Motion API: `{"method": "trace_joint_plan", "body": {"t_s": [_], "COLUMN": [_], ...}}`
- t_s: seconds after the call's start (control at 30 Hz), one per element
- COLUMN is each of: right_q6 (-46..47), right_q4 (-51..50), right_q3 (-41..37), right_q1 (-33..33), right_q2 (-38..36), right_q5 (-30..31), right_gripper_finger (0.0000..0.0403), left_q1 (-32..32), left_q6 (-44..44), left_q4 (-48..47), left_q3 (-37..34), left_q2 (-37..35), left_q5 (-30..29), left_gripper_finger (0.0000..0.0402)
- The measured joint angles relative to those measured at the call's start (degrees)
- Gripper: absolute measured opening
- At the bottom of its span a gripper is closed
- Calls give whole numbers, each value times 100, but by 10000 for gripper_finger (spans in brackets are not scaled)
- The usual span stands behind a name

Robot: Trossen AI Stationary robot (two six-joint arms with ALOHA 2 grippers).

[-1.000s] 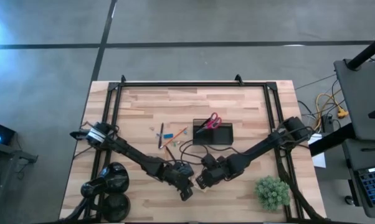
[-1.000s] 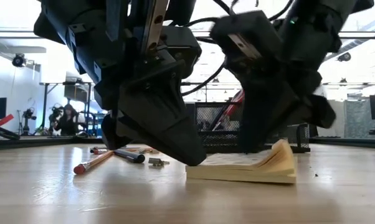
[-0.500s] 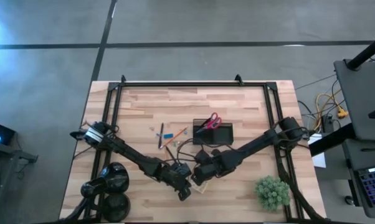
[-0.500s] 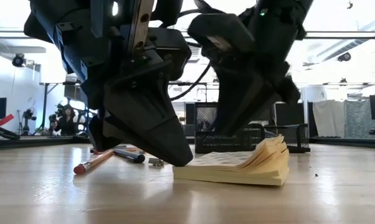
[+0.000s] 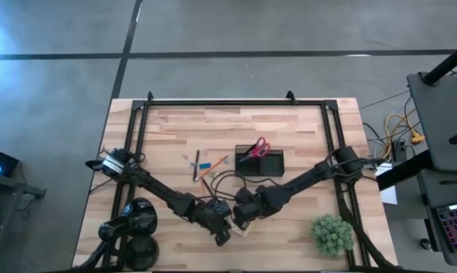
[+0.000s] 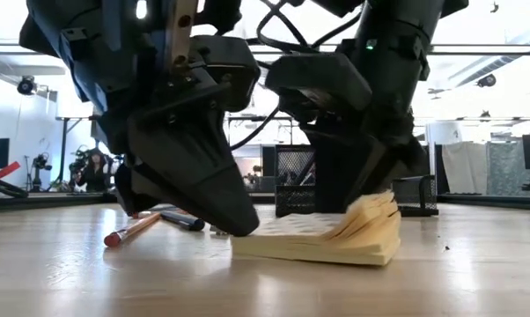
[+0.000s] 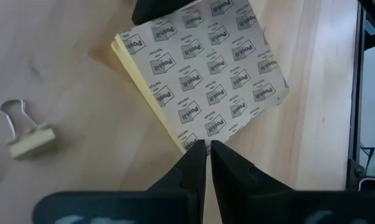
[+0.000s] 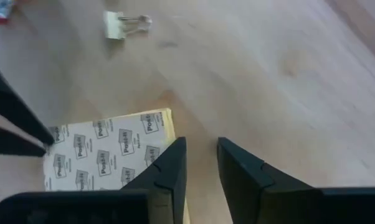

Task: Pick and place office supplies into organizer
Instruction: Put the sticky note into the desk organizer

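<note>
Near the front middle of the table [image 5: 289, 136], both arms reach down and inward to a yellow note pad [image 6: 322, 242] lying flat on the wood. Left gripper [image 7: 205, 149]: fingers pressed together, their tip resting at one corner of the pad, printed backing sheet upward. Right gripper [image 8: 200, 155]: fingers parted by a narrow gap, set at the opposite edge of the pad, where the sheets curl upward; nothing is clamped between them. Behind the pad stands the black organizer [image 5: 260, 163], with red-handled scissors [image 5: 255, 147] upright in it. To its left, a dark pen [image 5: 196, 165], an orange pencil [image 6: 133, 229] and a small blue piece [image 5: 205, 164] lie on the table. A binder clip [image 7: 27, 134] rests near the pad.
</note>
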Motion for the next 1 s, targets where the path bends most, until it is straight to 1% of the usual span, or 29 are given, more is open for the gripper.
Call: {"method": "trace_joint_plan", "body": {"t_s": [0.1,0.23,0.43,0.53,0.67,0.8,1.0], "right_q6": [-200,-446,-631,-845,-1001,-1006,-771], "right_q4": [58,292,390,427,293,-342,-2533], "right_q3": [87,196,532,700,780,917,1157], "right_q1": [0,16,42,25,-7,-22,0], "right_q2": [5,129,112,20,-41,-83,-140], "right_q5": [-167,-588,-591,-598,-461,-389,436], "right_gripper_finger": [79,81,74,70,73,79,88], "left_q1": [-10,-24,-35,-27,-24,-21,-81], "left_q6": [-111,-129,-122,-107,-81,-83,-107], "left_q4": [-17,-51,-59,-50,-53,-109,-54], "left_q3": [-40,-88,-87,-44,-33,-33,-140], "left_q2": [1,2,-7,-92,-253,-305,-282], "left_q5": [-22,45,111,-72,-546,-633,-614], "left_gripper_finger": [13,13,13,13,13,13,13]}}
